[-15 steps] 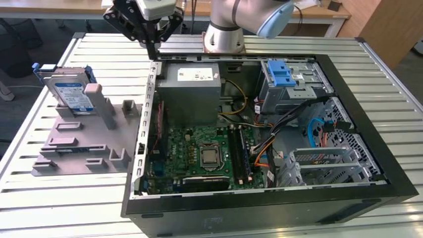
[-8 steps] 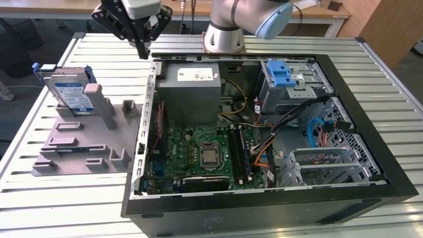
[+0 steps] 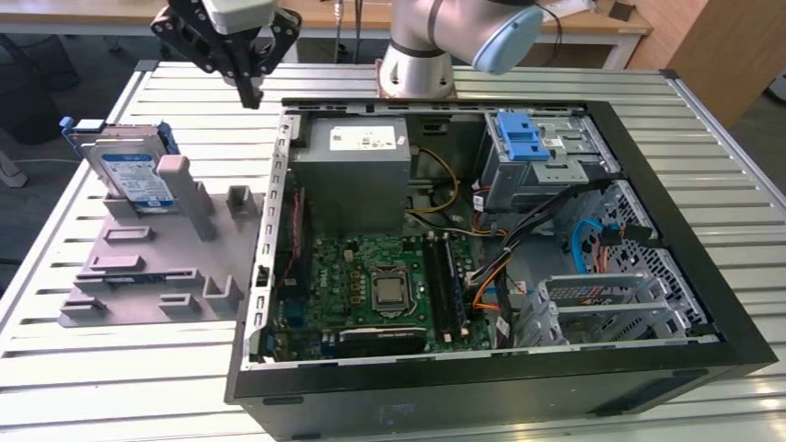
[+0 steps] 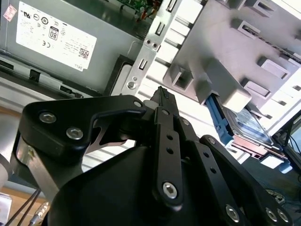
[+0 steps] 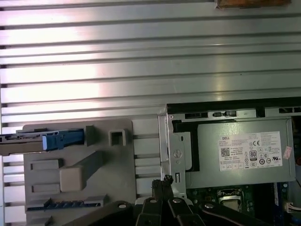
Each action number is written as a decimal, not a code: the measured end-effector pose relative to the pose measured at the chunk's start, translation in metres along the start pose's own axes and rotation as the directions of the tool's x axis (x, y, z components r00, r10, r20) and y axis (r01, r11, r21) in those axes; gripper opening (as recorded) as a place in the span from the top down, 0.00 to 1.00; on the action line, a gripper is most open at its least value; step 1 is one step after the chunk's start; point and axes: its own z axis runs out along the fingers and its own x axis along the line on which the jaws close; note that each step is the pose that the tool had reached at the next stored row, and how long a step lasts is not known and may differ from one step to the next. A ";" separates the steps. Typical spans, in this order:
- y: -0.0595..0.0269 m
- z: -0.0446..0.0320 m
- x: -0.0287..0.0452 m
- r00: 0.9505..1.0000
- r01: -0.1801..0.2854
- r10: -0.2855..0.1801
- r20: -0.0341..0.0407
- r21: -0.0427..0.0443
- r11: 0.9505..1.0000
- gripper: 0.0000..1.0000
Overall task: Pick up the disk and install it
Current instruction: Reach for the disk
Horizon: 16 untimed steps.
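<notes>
The disk (image 3: pixel 129 173), silver-grey with a white-and-blue label and blue rails, stands on edge in the grey holder (image 3: pixel 154 276) at the exterior view's left. The first wrist view catches the disk (image 5: pixel 42 141) edge-on, and the second wrist view has it (image 4: pixel 249 128) behind a holder post. My gripper (image 3: pixel 248 90) hangs above the slatted table between the holder and the open computer case (image 3: pixel 687 276), off to the exterior view's right of the disk and higher. Its fingers are shut to a point with nothing between them, as both wrist views show (image 4: pixel 162 94) (image 5: pixel 162 182).
Inside the case sit a grey power supply (image 3: pixel 350 161), a green motherboard (image 3: pixel 368 285) and a metal drive cage with a blue latch (image 3: pixel 535 147). The arm's base (image 3: pixel 418 64) stands behind the case. Wooden furniture (image 3: pixel 724 46) is at the far right.
</notes>
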 end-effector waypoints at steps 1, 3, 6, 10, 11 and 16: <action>0.0002 0.0000 0.0020 1.000 0.000 0.000 0.000 0.000 1.000 0.89; 0.0007 0.0000 0.0062 1.000 0.000 0.000 0.000 0.000 1.000 0.89; 0.0014 0.0000 0.0121 1.000 0.000 0.000 0.000 0.000 1.000 0.89; 0.0026 0.0001 0.0195 1.000 0.000 0.000 0.000 0.000 1.000 0.89; 0.0029 0.0001 0.0213 1.000 0.000 0.000 0.000 0.000 1.000 0.89; 0.0043 0.0002 0.0307 1.000 0.000 0.000 0.000 0.000 1.000 0.89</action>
